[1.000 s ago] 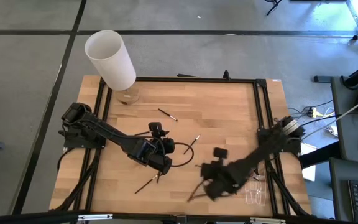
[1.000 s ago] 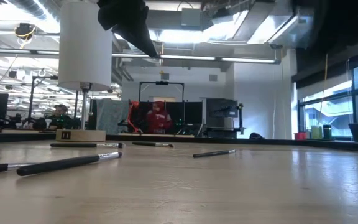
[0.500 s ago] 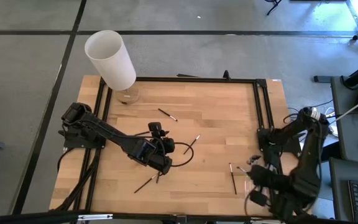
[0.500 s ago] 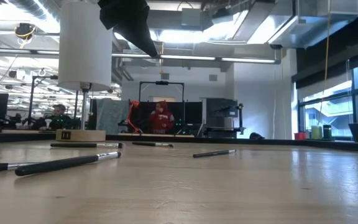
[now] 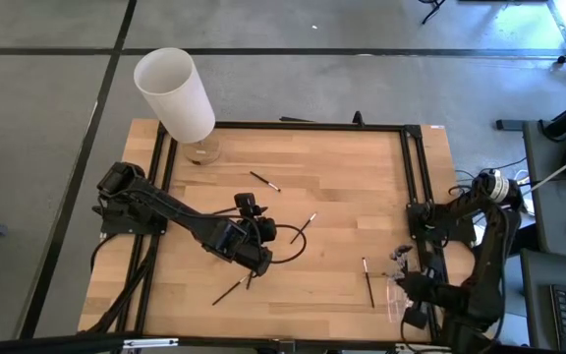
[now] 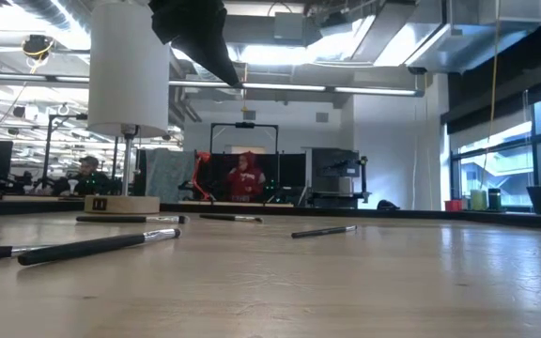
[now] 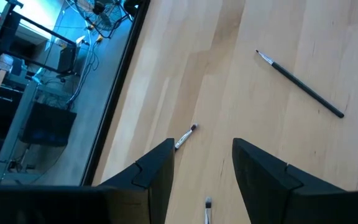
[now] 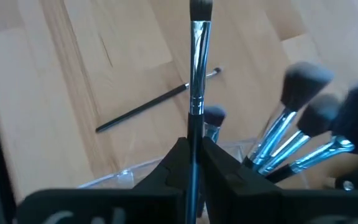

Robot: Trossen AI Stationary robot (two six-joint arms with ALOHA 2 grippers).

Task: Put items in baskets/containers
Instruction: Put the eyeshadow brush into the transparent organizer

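Now right claw [image 8: 193,163] clamped on brush [image 8: 197,68], over clear holder [image 8: 135,171], left claw [image 7: 202,165] open.

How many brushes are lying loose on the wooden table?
5 brushes seen from above: one towards the far side, one at centre, two beside the left gripper at, one near the clear holder at. More may hide under that gripper.

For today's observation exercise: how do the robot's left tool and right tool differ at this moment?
The left tool is open and empty; the right tool is shut on a makeup brush. The left tool hovers over bare wood near the table's middle with loose brushes around; the right tool sits at the table's right front corner, at the clear plastic holder already holding several brushes. Both have two dark fingers.
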